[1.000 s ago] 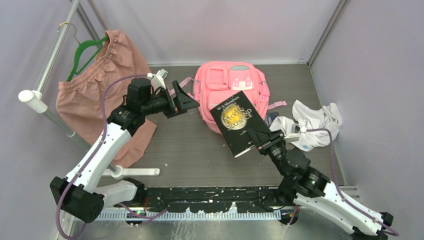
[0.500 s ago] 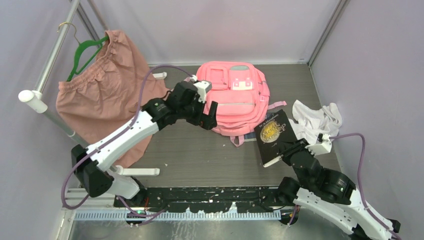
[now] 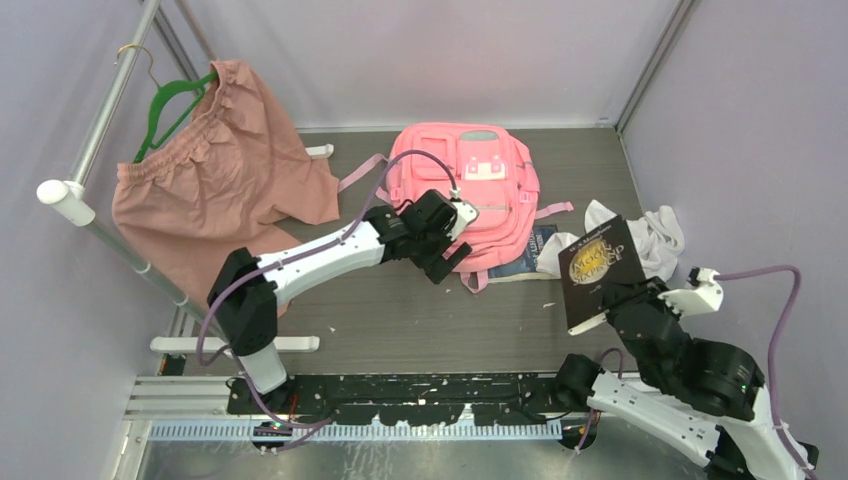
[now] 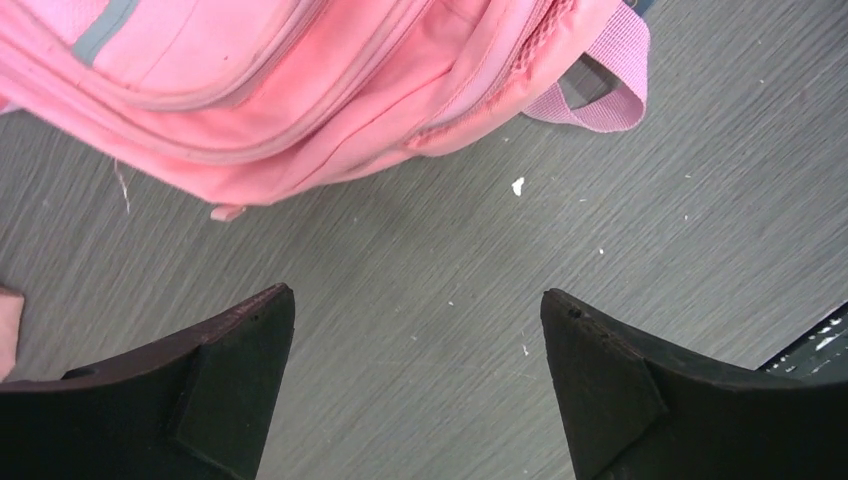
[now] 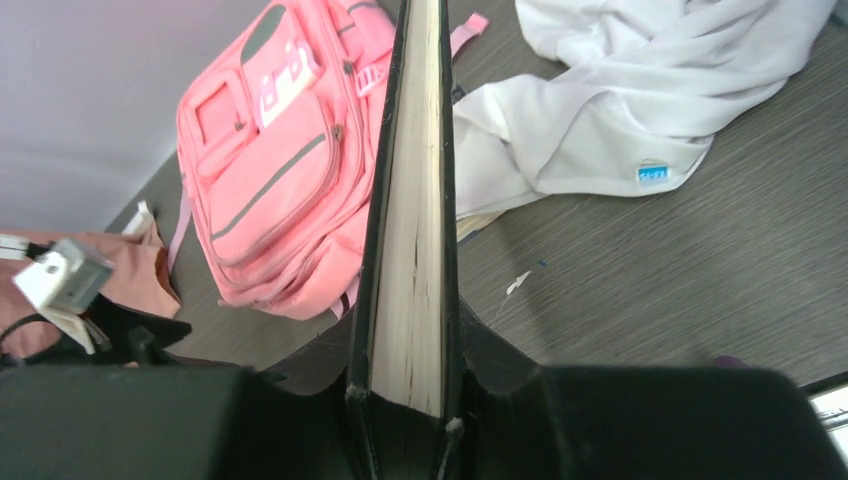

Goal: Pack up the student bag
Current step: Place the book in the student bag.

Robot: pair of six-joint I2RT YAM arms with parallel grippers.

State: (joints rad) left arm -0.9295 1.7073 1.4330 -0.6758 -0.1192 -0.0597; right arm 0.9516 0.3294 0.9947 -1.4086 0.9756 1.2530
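1. Student bag (image 3: pixel 465 195) lies flat at back-centre of worktop (image 3: pixel 400 320), pockets up.
2. Left tool (image 4: pixel 415 295), fingers apart & empty, hovers at bag's near edge, prob. to open it.
3. Right tool (image 5: pixel 408 378) is clamped on black book (image 3: pixel 600 270), held clear to the right nr white cloth (image 3: pixel 640 235) until there's an opening, I'd judge.

soft even light, pretty bright all over, barely any shadows, pink of the student bag (image 3: pixel 500 200) kinda blown out, wrist views a bit soft
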